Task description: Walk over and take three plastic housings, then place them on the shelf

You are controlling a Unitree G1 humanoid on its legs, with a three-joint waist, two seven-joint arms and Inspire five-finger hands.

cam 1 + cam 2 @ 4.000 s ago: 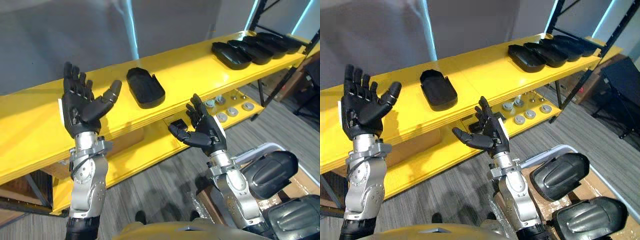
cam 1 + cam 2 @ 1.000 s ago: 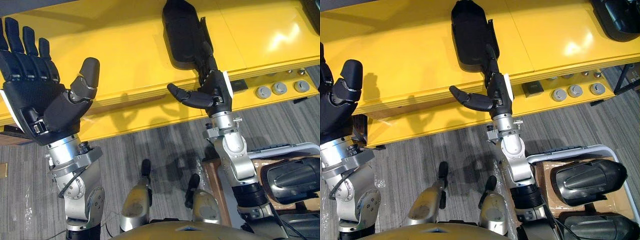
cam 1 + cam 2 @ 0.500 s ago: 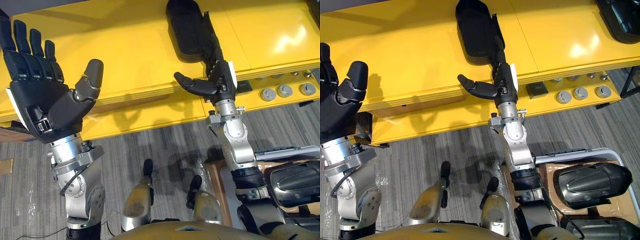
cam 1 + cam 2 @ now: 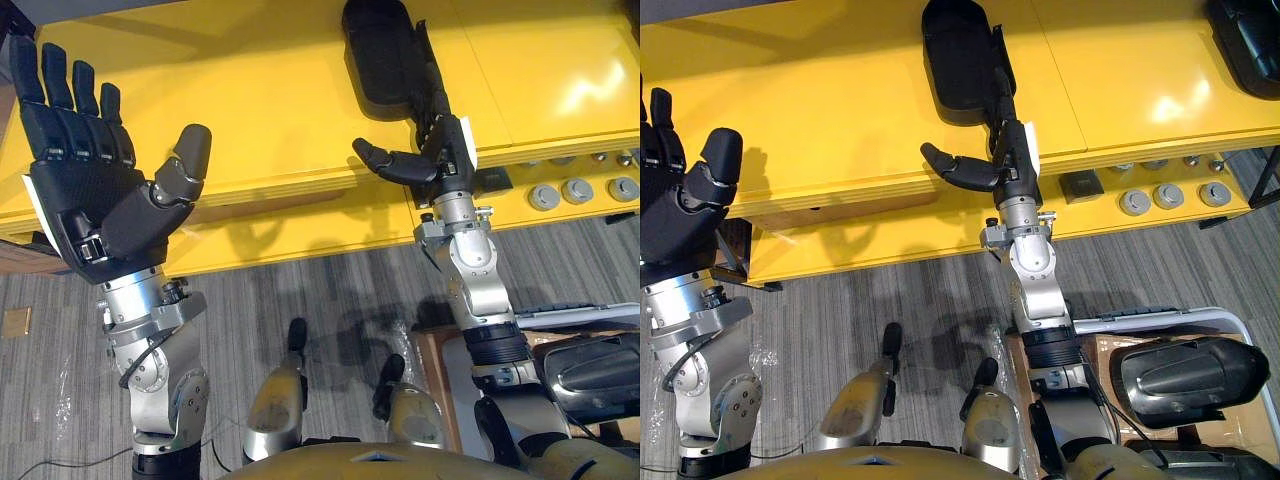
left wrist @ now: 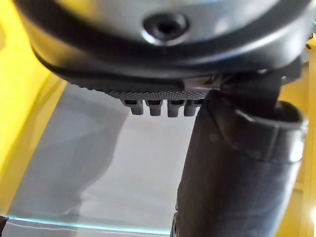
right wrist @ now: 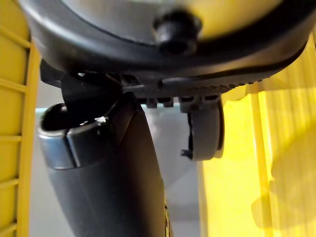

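One black plastic housing (image 4: 383, 55) lies hollow side up on the yellow shelf top (image 4: 250, 90). My right hand (image 4: 441, 150) is open at the shelf's front edge. Its straight fingers (image 4: 1001, 95) reach along the housing's right rim, and the thumb sticks out to the left, clear of the housing. Whether the fingers touch the rim I cannot tell. My left hand (image 4: 92, 190) is raised, palm up and open, over the shelf's left part, holding nothing. More black housings (image 4: 1246, 30) sit at the shelf's far right.
A lower yellow shelf (image 4: 300, 235) carries several round metal parts (image 4: 578, 190) on the right. A white-rimmed bin (image 4: 1160, 320) at my lower right holds a further dark housing (image 4: 1190, 365). Grey carpet floor lies below.
Since 4 s ago the shelf has come much nearer and the view looks down on it. In the last second my right hand stayed nearly still beside the housing's rim; the left hand stays raised.
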